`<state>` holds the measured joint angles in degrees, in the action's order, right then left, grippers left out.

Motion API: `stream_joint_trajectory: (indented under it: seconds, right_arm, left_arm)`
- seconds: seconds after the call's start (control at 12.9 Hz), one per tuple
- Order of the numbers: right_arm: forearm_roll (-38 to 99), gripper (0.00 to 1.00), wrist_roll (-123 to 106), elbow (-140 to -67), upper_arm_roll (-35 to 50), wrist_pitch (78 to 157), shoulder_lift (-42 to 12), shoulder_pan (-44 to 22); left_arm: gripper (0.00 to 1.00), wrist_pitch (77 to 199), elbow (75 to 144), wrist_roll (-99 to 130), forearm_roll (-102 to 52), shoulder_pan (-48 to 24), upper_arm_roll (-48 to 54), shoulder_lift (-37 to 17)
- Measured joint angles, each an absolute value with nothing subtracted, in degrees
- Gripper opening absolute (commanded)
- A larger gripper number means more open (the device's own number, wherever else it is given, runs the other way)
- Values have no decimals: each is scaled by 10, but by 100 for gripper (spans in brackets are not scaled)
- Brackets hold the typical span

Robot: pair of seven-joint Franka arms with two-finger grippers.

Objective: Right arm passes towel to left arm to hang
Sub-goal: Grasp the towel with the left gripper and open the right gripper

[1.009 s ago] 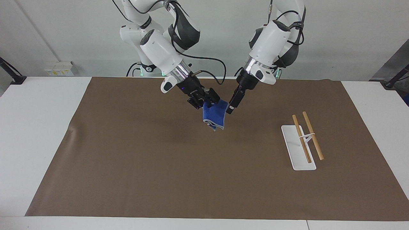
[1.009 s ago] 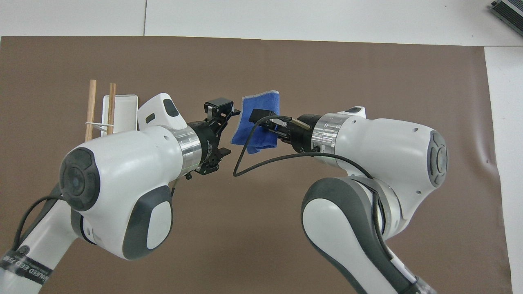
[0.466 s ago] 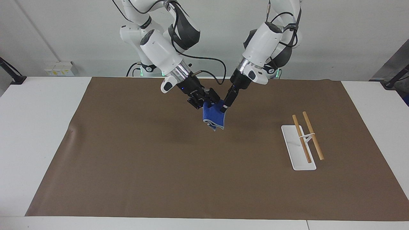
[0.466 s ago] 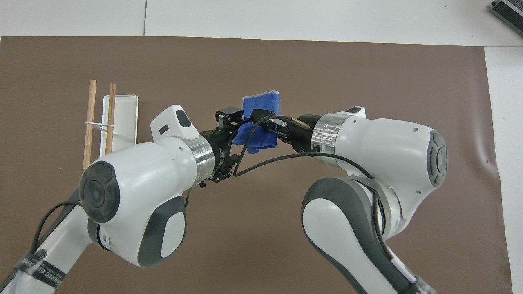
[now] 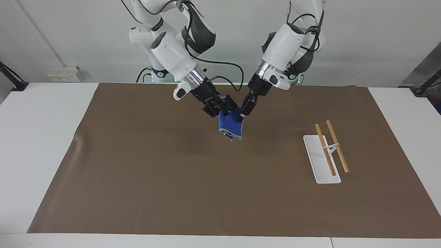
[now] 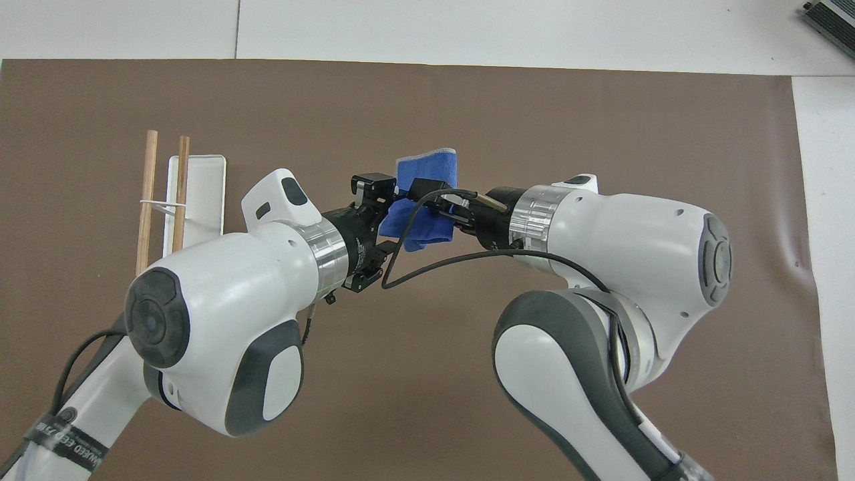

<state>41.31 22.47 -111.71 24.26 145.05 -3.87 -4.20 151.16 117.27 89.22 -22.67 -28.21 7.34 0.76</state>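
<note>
Towel (image 5: 230,127): small blue cloth with grey edging, hanging crumpled in the air above the middle of the brown mat (image 5: 172,179), touching nothing below it.
Right gripper (image 5: 221,111): clamped on the towel's upper edge, carrying its whole weight; the right arm (image 5: 172,57) slants down from its base to this spot.
Left gripper (image 5: 240,119): pressed in at the towel's upper corner on the side toward the left arm's end of the table; whether its fingertips have met on the cloth I cannot tell.
Left arm (image 5: 284,43): angled down to meet the other gripper, the two wrists close together over the mat's centre.
Rack (image 5: 327,151): white base plate with two wooden rods across a small stand, resting on the mat toward the left arm's end, well apart from the towel.
Step in hand: the handover itself, judged from both grippers being at the same edge of the cloth.
Next move calls for: a firm pinch by the left gripper before the right one lets go, then a carry across to the rods with the towel hanging free enough to drape over them.
Risk: a shallow bite on the corner could let the cloth slip once the right gripper releases.
</note>
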Motion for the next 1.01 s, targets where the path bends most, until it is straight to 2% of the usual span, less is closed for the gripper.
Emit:
stream_joint_trajectory:
  seconds: [0.23, 0.31, 0.62, 0.7, 0.78, 0.85, 1.01]
  right_arm:
    - [413, 0, 225, -1117, 243, 1450, -39, -42]
    - [413, 0, 225, -1117, 243, 1450, -39, -42]
    - [413, 0, 225, -1117, 243, 1450, -39, -42]
    - [413, 19, 225, -1117, 243, 1450, -39, -42]
    - [413, 87, 225, -1117, 243, 1450, -39, -42]
    - [413, 100, 225, -1117, 243, 1450, -39, -42]
    - [413, 100, 225, -1117, 243, 1450, -39, -42]
  left_arm:
    - [4, 1512, 1173, 892, -227, -282, 73, 7]
    - [0, 1513, 1173, 892, -227, -282, 73, 7]
    - [0, 1513, 1173, 862, -227, -282, 71, 7]
    - [0, 1513, 1173, 853, -227, -282, 70, 7]
    - [0, 1513, 1173, 840, -227, -282, 69, 7]
    - [0, 1513, 1173, 821, -227, -282, 68, 7]
    - [0, 1513, 1173, 776, -227, -279, 65, 7]
